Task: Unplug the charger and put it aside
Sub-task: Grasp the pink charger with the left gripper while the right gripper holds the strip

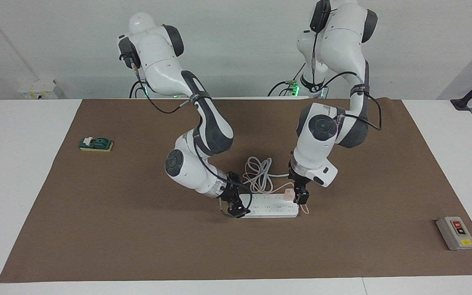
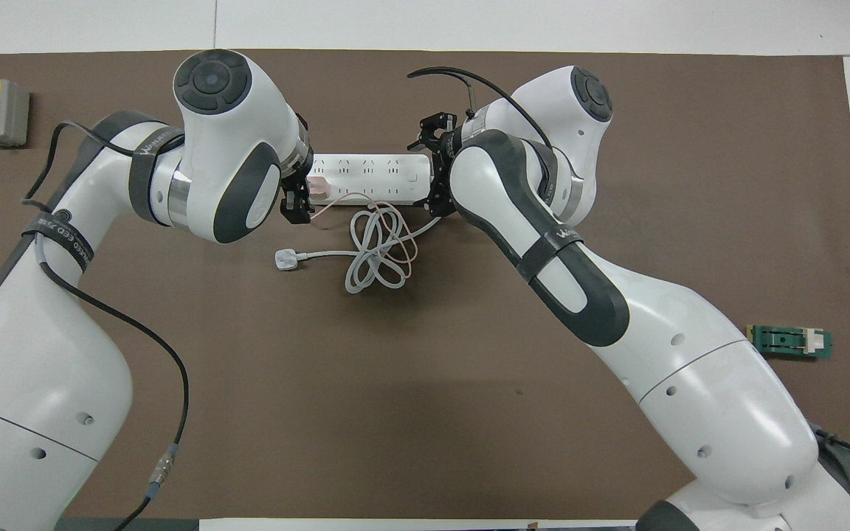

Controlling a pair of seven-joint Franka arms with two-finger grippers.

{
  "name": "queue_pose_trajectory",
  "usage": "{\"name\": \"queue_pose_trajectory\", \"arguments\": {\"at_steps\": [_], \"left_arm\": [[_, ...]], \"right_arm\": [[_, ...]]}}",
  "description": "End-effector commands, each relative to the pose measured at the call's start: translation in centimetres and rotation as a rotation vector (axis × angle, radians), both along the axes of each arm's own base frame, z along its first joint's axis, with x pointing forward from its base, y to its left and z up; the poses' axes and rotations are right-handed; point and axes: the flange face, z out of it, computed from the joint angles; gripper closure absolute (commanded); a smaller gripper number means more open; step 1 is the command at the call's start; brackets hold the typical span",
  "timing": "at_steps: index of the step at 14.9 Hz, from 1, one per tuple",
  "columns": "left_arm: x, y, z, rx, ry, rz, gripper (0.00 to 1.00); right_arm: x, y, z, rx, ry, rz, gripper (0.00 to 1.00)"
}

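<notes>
The small pink charger [image 1: 288,194] is plugged into the long white power strip [image 1: 271,209], at the strip's end toward the left arm. It also shows in the overhead view [image 2: 318,186], on the strip [image 2: 370,169]. Its thin pink cable runs into the coiled cords. My left gripper [image 1: 299,196] is low right beside the charger, open, with the charger at its fingers [image 2: 296,205]. My right gripper [image 1: 236,208] is down at the strip's other end [image 2: 434,168], open, straddling that end.
A thick white cord [image 2: 377,258] lies coiled beside the strip, nearer the robots, ending in a white three-pin plug [image 2: 286,259]. A green switch block [image 1: 96,144] lies toward the right arm's end. A grey button box [image 1: 456,232] lies toward the left arm's end.
</notes>
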Motion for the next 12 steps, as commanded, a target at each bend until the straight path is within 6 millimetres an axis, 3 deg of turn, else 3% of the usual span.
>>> {"name": "queue_pose_trajectory", "arguments": {"at_steps": [1, 4, 9, 12], "left_arm": [[-1.2, 0.1, -0.5, 0.022, -0.023, 0.001, 0.0], [-1.3, 0.1, -1.1, 0.009, -0.044, 0.014, 0.0], [-1.1, 0.0, -0.7, 0.004, -0.052, 0.026, 0.02], [-1.1, 0.0, -0.9, 0.002, -0.056, 0.029, 0.22]], "right_arm": [[0.5, 1.7, -0.3, 0.032, 0.012, -0.011, 0.0], [-0.3, 3.5, -1.5, 0.025, 0.004, 0.004, 0.0], [-0.4, 3.5, -2.2, 0.016, -0.01, 0.033, 0.0], [0.5, 2.4, -2.5, 0.007, -0.043, 0.049, 0.0]]}}
